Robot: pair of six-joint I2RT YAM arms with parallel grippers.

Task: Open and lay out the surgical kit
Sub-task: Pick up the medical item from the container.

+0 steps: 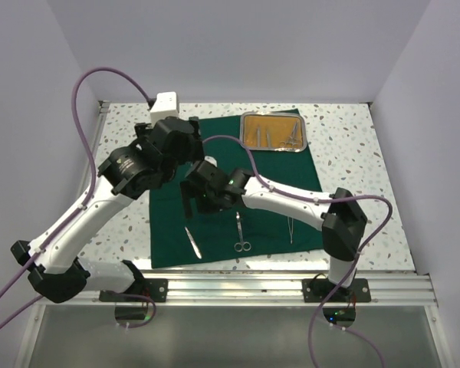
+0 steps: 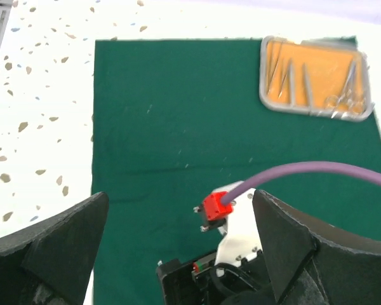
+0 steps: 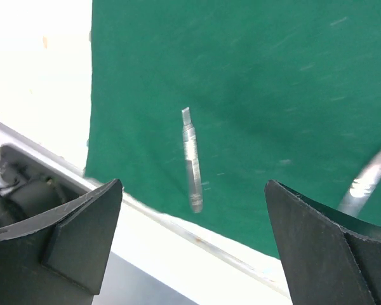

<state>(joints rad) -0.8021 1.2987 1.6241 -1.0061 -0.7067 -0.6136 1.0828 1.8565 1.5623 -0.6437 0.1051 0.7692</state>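
Observation:
The dark green cloth [image 1: 230, 165] lies spread flat on the table. The steel tray [image 1: 244, 132] with tan-gold lining sits on its far right corner and holds several silver instruments. On the cloth's near part lie a straight silver tool [image 1: 192, 241], scissors [image 1: 241, 234] and tweezers [image 1: 290, 228]. My right gripper [image 1: 189, 202] is open and empty above the straight tool [image 3: 190, 162], not touching it. My left gripper [image 1: 185, 153] is open and empty, high above the cloth [image 2: 178, 114] and over the right wrist. The tray [image 2: 264, 76] shows at the upper right of the left wrist view.
The speckled table [image 1: 353, 169] is boxed in by white walls at the left, back and right. A metal rail [image 1: 291, 287] runs along the near edge, just past the cloth's front hem [image 3: 146, 197]. The scissors' blurred end [image 3: 368, 181] shows at the right.

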